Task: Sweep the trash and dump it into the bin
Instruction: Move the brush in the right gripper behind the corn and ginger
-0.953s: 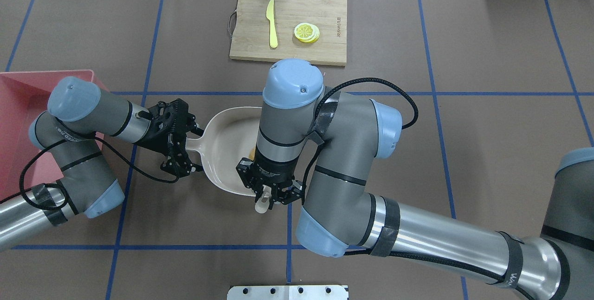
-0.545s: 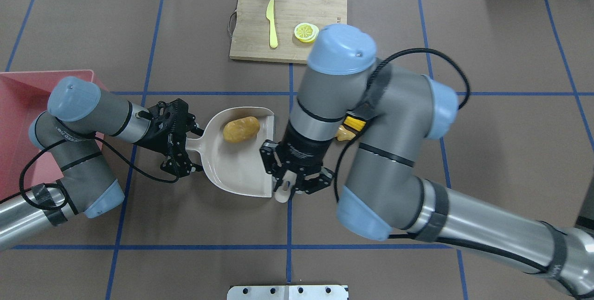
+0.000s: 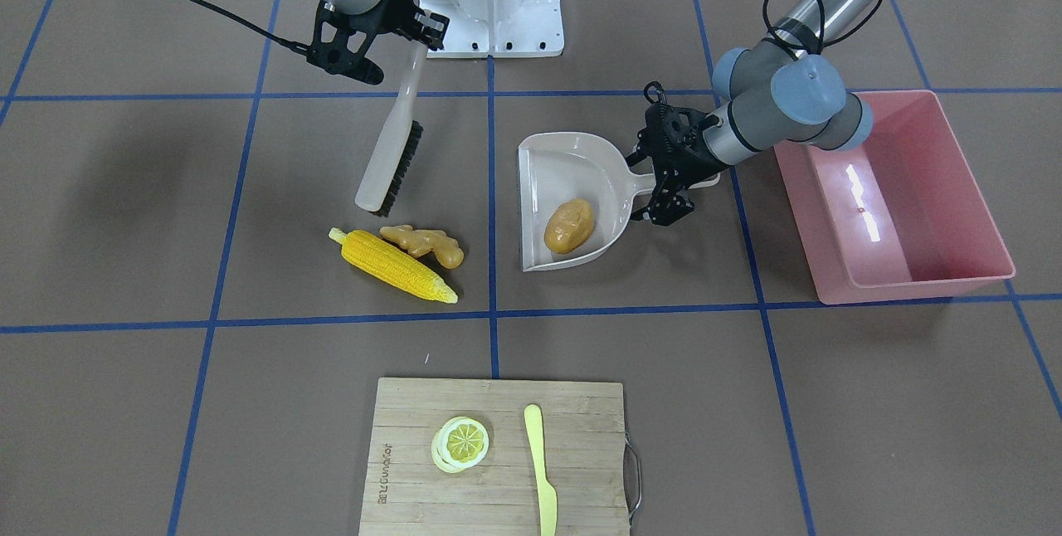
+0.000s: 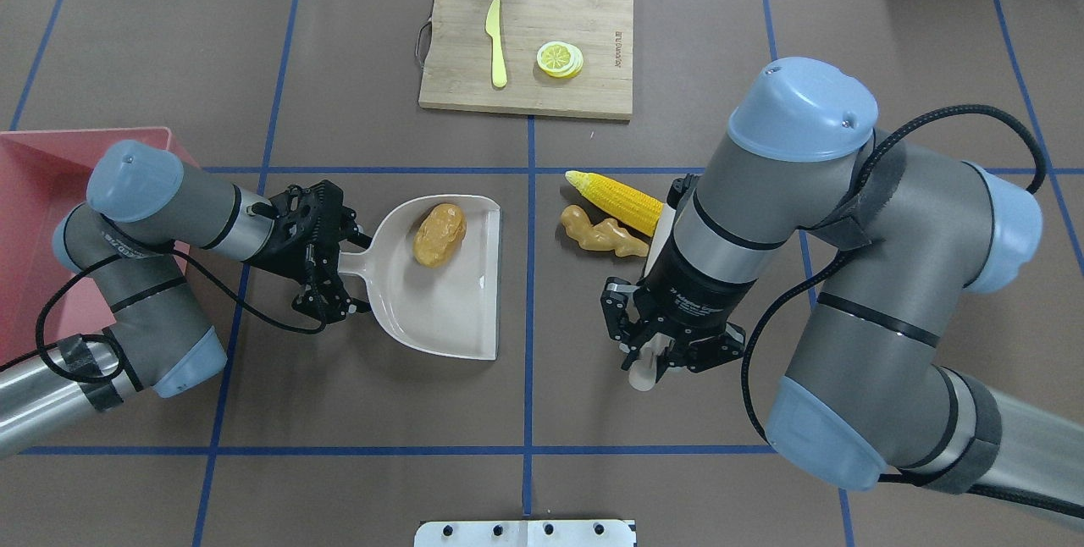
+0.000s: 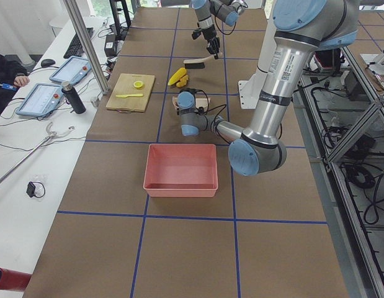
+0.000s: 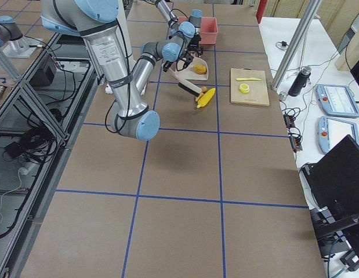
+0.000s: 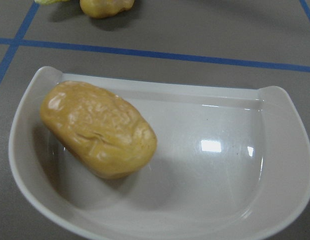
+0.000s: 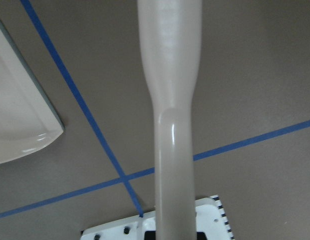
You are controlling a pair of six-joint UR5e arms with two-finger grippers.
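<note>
Three bits of trash: one glossy brown-orange potato point(image 4: 439, 234) inside the smooth beige dustpan point(image 4: 449, 310), plus one ribbed yellow corn cob point(image 4: 614, 196) touching one knobbly tan ginger root point(image 4: 601, 234), both on the table beside the dustpan's open edge. One translucent pink bin point(image 3: 979, 212) (rectangular, rimmed) sits behind the dustpan's handle. Left gripper point(image 4: 326, 276) fingers pinch that handle; right gripper point(image 4: 656, 361) fingers clamp one dark-bristled brush point(image 3: 390, 163).
</note>
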